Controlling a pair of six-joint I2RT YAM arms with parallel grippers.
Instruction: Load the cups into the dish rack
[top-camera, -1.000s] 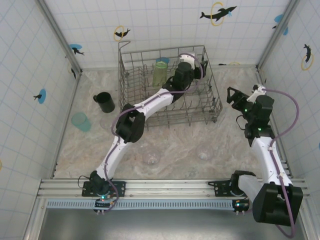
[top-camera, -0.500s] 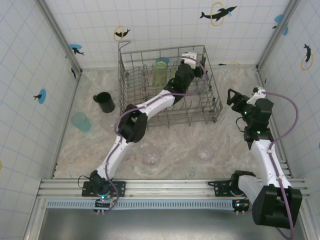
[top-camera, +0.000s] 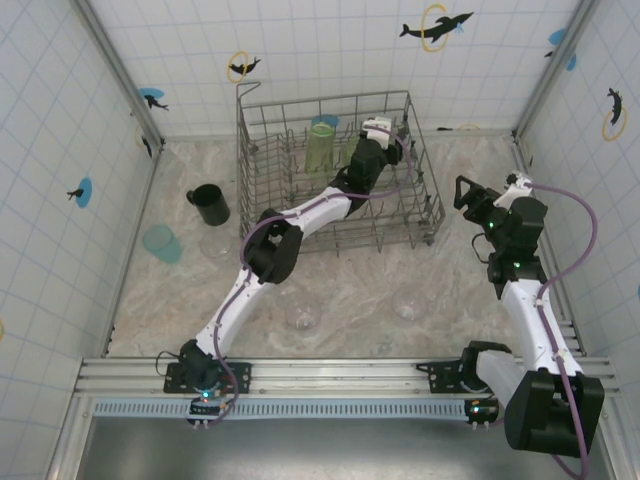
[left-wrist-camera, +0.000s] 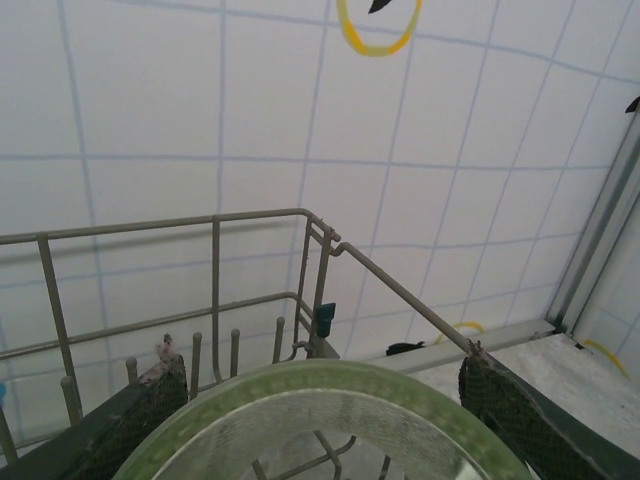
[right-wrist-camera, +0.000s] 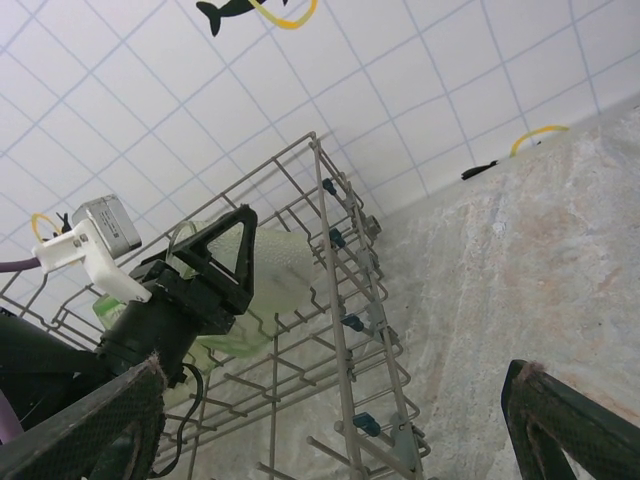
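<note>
Since a second ago the left arm has lowered its gripper a little at the right side of the dish rack (top-camera: 300, 100), while the right arm has barely shifted. The left tool (left-wrist-camera: 320, 420) clamps a light-green tumbler (right-wrist-camera: 280, 270) near its rim, carrying it tilted above the tines, just inside the rack's right wall. The right tool (top-camera: 466, 196) hangs open and empty, beside the rack but apart from it. A second green tumbler (top-camera: 321, 146) stands in the rack. The black mug (top-camera: 208, 204), teal cup (top-camera: 162, 243) and clear cups (top-camera: 303, 313) wait on the table (top-camera: 360, 280).

My worry is that, released while tilted, the held tumbler catches a tine or wall wire and rolls over. The forearm, lying low across the rack, could also nudge the standing tumbler.
</note>
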